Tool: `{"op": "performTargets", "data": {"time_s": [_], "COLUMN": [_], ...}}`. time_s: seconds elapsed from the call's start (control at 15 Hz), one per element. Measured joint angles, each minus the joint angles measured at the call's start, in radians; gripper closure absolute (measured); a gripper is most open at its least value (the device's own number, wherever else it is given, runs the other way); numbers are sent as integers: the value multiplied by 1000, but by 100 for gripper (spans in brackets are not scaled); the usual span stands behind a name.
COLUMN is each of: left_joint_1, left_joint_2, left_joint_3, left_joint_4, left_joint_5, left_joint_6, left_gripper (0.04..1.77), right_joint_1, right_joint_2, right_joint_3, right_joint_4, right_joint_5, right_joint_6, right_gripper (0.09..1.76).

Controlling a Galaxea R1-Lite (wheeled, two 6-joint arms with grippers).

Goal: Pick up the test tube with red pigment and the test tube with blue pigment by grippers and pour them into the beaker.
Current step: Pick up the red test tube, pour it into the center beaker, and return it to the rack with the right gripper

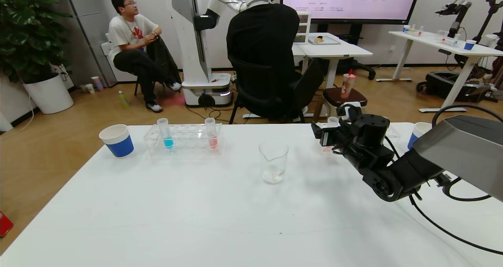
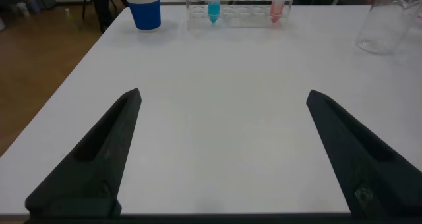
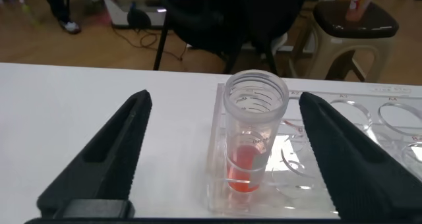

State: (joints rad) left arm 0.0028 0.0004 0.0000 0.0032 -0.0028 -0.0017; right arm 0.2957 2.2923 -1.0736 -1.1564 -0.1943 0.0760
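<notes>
Between the wide-open, empty fingers of the right gripper [image 3: 221, 151], an upright test tube with red pigment [image 3: 254, 135] is framed in its rack [image 3: 310, 178], ahead of the fingertips, not yet grasped.

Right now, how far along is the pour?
Nothing done: the clear glass beaker looks nearly empty. In hand: the open right gripper straddles the clear tube of orange-red liquid, not gripped. Remaining: the turquoise-blue tube sits racked; left gripper open over the table.
</notes>
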Motion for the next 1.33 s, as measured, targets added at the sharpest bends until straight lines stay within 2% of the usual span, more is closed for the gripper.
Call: {"op": "performTargets", "data": {"time_s": [0.07, 0.13, 0.2, 0.27, 0.33, 0.4, 0.93, 1.33], "left_joint_1": [0, 0, 0, 0, 0, -1, 0, 0], "left_joint_2": [0, 0, 0, 0, 0, 0, 0, 0], "left_joint_3": [0, 0, 0, 0, 0, 0, 0, 0], "left_joint_4": [0, 0, 0, 0, 0, 0, 0, 0], "left_joint_5": [0, 0, 0, 0, 0, 0, 0, 0], "left_joint_6": [0, 0, 0, 0, 0, 0, 1, 0], "left_gripper": [6, 6, 6, 6, 6, 6, 6, 6], "right_joint_1": [-1, -3, -6, -2, -2, -1, 0, -2], "right_joint_2": [-3, -7, -11, -14, -16, -18, -39, -128], "right_joint_3": [3, 7, 10, 12, 13, 13, 3, -25], "right_joint_4": [0, -3, -10, -12, -16, -18, -13, 87], "right_joint_5": [0, -4, -3, -4, -4, -3, -2, 0], "right_joint_6": [-4, -6, -8, -14, -15, -16, -36, -51], "right_gripper": [68, 116, 146, 154, 136, 130, 133, 133]}}
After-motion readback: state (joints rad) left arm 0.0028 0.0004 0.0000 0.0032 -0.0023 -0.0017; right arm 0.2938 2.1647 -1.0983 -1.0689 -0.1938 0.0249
